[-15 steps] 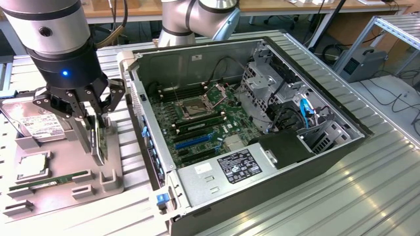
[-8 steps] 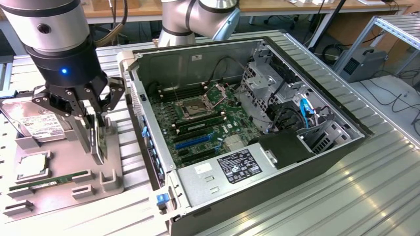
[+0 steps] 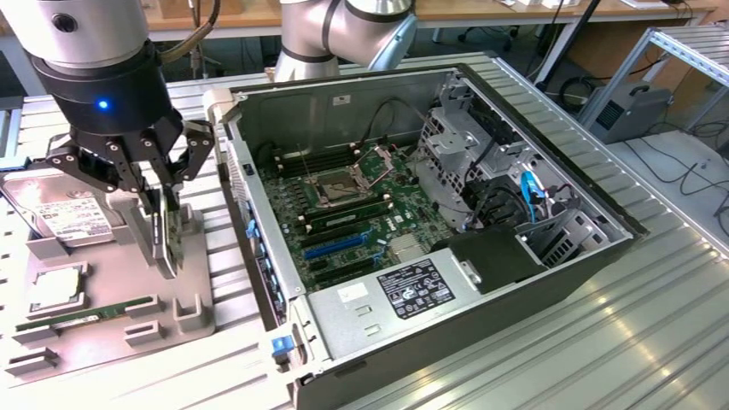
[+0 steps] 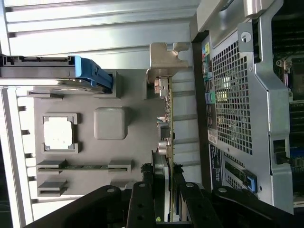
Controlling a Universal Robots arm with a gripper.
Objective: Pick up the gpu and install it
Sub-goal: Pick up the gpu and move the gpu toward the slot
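The claw (image 3: 162,203) is pinching the gpu (image 3: 171,243) by its upper edge, its fingers (image 4: 142,199) pressing narrowly against either face of the card. The gpu is held on edge in the air above the side of the grey tray (image 3: 114,333) that is facing the open computer case (image 3: 319,102), its silvery bracket pointing toward the tray's hard-drive end. A hard drive (image 3: 63,218), a processor chip (image 3: 55,290) and a green memory stick (image 3: 97,312) are sitting on that tray, which is lying on the table (image 3: 638,342).
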